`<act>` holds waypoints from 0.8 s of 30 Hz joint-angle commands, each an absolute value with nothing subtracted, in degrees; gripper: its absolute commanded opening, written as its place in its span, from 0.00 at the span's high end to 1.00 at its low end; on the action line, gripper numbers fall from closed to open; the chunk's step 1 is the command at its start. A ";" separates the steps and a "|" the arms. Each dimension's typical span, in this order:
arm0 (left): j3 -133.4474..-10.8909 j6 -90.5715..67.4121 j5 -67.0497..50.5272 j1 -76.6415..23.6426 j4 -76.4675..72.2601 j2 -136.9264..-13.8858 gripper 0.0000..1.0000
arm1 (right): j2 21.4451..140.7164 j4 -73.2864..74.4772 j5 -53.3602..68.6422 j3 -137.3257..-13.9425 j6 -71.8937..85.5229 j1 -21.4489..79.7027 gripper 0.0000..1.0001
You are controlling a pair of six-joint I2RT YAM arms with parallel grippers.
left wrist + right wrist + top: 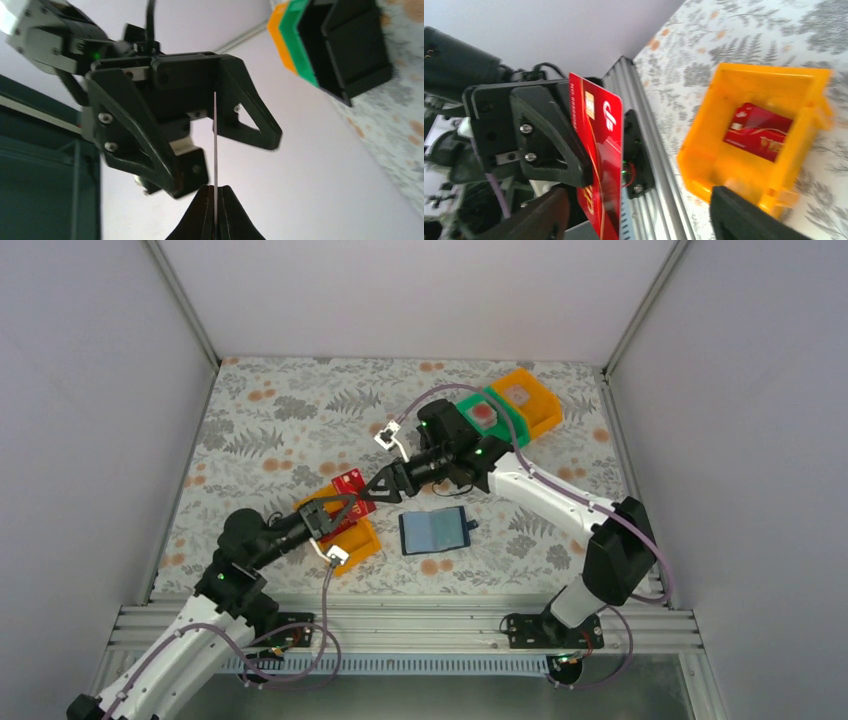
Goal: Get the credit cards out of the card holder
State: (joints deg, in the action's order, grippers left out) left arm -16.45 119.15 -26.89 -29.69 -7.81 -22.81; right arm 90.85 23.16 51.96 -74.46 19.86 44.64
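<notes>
A red credit card (350, 483) is held roughly flat above the table, and my left gripper (338, 508) is shut on it. The left wrist view shows this card (215, 145) as a thin line pinched between my left gripper (215, 207). My right gripper (378, 484) stands open around the same card (596, 145), and its fingers (744, 215) do not touch it. The dark navy card holder (434, 531) lies open and flat on the table, to the right of both grippers. Another red card (756, 131) lies in the orange bin (704, 165) below.
The orange bin (362, 543) sits under my left gripper, near the table's front edge. Orange, green and black bins (515, 405) stand side by side at the back right behind the right arm, also seen in the left wrist view (325, 45). An aluminium rail (400, 625) borders the front.
</notes>
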 commanded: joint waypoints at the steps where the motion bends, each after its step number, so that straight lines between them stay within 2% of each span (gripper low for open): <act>1: -20.86 120.08 -18.13 -30.71 11.28 -21.52 0.98 | 86.07 26.20 42.13 -74.74 19.61 41.07 0.09; 2: -22.99 116.84 -15.33 -31.09 14.93 -21.96 0.98 | 84.33 26.35 39.59 -73.95 19.91 39.82 0.02; 3: -25.90 112.63 -12.76 -31.30 19.21 -23.23 0.98 | 82.30 26.88 36.62 -73.31 19.99 38.83 0.01; 7: -47.23 91.29 -9.81 -32.51 43.08 -37.46 0.98 | 80.18 30.25 31.29 -72.33 18.15 36.07 0.01; 9: -58.69 69.79 -7.73 -33.45 48.35 -47.61 0.98 | 79.82 31.55 29.51 -71.97 17.57 35.36 0.01; 12: -70.59 51.18 -7.76 -34.25 58.70 -59.73 0.98 | 79.18 32.53 26.42 -71.33 17.53 34.46 0.01; 15: -74.90 37.62 -11.83 -34.70 65.78 -67.65 0.98 | 78.13 32.22 25.90 -70.44 17.72 33.95 0.01; 18: -74.08 32.31 -13.33 -34.89 65.91 -70.74 0.98 | 76.95 31.02 27.48 -69.02 18.09 33.85 0.01; 24: -70.45 24.99 0.83 -34.89 62.08 -76.11 0.98 | 73.89 31.01 25.19 -66.83 19.39 33.85 0.01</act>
